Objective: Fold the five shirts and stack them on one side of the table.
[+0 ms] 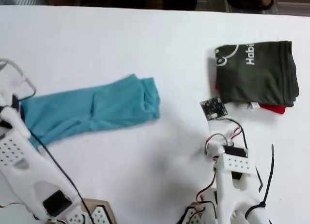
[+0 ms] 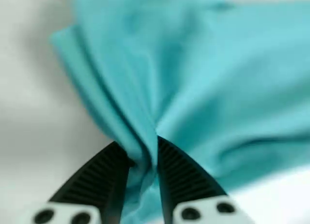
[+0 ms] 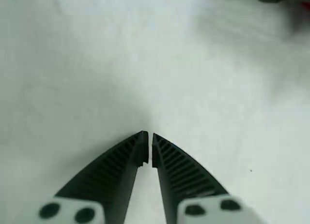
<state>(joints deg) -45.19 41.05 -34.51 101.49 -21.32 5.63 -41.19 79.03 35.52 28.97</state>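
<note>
The left gripper [image 2: 143, 149] is clamped on a bunched edge of the teal shirt [image 2: 203, 79], with the fabric pinched between its black ribbed fingers [image 2: 104, 173]. In the high view the left arm stands at the left edge of the white table [image 1: 145, 40], and the teal shirt lies partly folded as a long band running from that edge toward the table centre. The right gripper [image 3: 149, 144] has its jaws closed together on nothing, above bare table surface. At the far right of the table, a folded dark green shirt [image 1: 256, 71] rests on a red shirt [image 1: 273, 109], whose edge protrudes beneath it
</note>
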